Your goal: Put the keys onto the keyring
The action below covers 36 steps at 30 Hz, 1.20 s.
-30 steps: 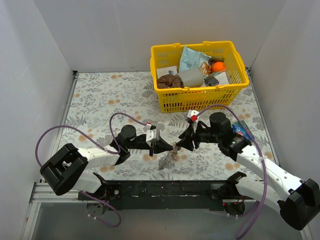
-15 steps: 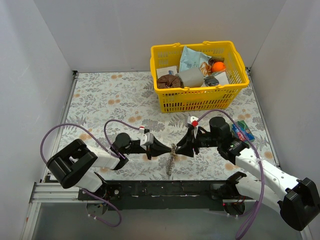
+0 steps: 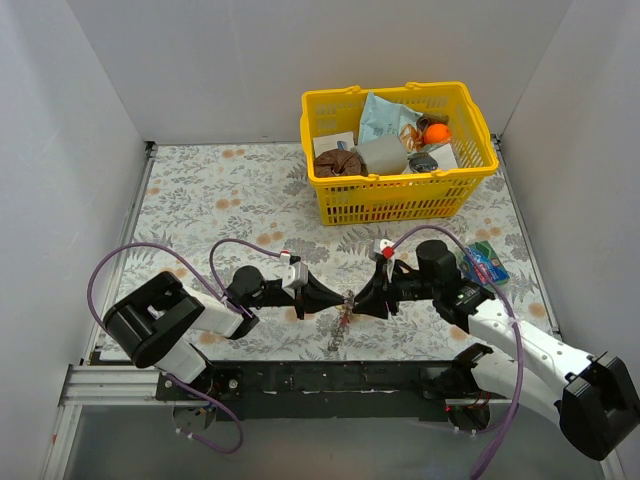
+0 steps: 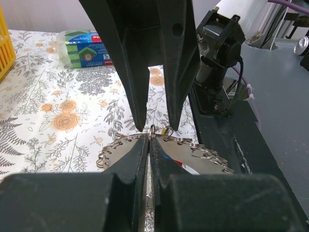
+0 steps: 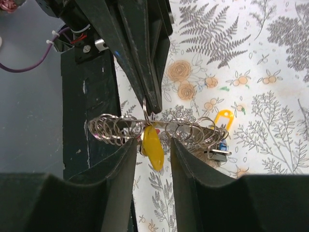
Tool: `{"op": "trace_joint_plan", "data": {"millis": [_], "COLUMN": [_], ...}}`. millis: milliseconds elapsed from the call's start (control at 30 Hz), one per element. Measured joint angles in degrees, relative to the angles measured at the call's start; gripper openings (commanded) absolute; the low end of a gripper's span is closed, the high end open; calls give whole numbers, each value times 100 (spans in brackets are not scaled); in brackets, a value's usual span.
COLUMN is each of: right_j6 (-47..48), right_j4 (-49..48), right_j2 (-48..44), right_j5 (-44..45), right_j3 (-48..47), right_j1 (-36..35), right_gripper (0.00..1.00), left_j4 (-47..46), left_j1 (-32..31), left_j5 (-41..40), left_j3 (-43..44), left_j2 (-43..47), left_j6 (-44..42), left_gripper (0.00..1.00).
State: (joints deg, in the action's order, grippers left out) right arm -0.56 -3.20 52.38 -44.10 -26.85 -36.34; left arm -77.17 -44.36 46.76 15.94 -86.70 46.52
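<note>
**White booth, flowered tabletop**

On my overhead feed I see a table (image 3: pixel 200 210) covered in a pale cloth printed with grey ferns and small orange blossoms. Plain white walls close it in: the back wall (image 3: pixel 250 70), the left wall (image 3: pixel 60 200) and the right wall (image 3: pixel 590 180). The light is even and soft, throwing only faint shadows on the cloth. An aluminium rail (image 3: pixel 75 385) runs along the near edge, with grey floor (image 3: pixel 330 445) below it.
</note>
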Motion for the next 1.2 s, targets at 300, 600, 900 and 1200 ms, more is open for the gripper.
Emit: {"op": "trace_joint_plan", "data": {"millis": [300,600,900,1200], "right_j6": [-146,-400,-529,-529], "right_j4": [-247,-664,-944,-1088], "right_j2": [243,297,595,721], "right_j5": [-13,-234,-415,-415], "right_j3": [232,256,332,389], "right_j1": [0,-4,-85,-120], "right_gripper": [28,10,1,1], "left_j4": [13,42,66,103], "left_j1": [0,2,2,2], "left_j5": [63,87,170,278], "left_j3": [0,0,0,83], "left_j2": [-31,-101,-120,-120], "left_j6": [55,94,160,286], "left_gripper": [0,0,0,0]}}
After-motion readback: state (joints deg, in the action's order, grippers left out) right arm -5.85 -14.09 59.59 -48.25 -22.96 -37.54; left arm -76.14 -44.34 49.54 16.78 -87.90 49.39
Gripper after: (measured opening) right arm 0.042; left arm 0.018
